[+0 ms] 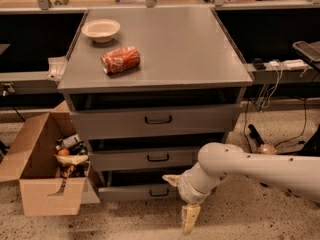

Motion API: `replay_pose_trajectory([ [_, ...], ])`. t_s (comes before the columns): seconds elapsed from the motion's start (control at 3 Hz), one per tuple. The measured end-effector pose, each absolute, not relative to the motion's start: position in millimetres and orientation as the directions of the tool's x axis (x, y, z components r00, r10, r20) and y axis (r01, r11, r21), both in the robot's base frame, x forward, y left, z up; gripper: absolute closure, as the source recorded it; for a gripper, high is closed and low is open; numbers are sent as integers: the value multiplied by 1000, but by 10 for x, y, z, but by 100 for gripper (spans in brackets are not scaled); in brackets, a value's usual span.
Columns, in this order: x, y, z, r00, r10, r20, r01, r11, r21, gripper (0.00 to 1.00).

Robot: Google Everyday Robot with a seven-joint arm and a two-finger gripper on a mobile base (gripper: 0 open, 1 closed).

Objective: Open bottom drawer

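The grey cabinet has three drawer fronts. The bottom drawer (132,192) is the lowest, narrowest front, with a small dark loop handle (159,192). My gripper (177,203) is low in front of the cabinet, just right of that handle. It is open and empty. One cream finger (170,179) points left above the handle, near the gap over the drawer front. The other finger (190,219) hangs down toward the floor. My white arm (250,166) reaches in from the right.
A red can (120,59) lies on its side and a white bowl (101,29) stands on the cabinet top (190,49). An open cardboard box (45,174) of items stands at the left of the cabinet. Cables (270,104) run along the floor at right.
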State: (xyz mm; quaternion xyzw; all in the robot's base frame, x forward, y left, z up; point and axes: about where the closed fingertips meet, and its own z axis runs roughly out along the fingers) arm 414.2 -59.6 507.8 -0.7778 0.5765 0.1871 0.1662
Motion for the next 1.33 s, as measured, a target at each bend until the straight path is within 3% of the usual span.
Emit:
replay_pose_trajectory([
  [0.67,4271,-1103,4389,185,-886,-425,-982,-176,-61,0],
  [1.33,4420,-1264,3835,142,-900,-412,-990,-136,-44,0],
])
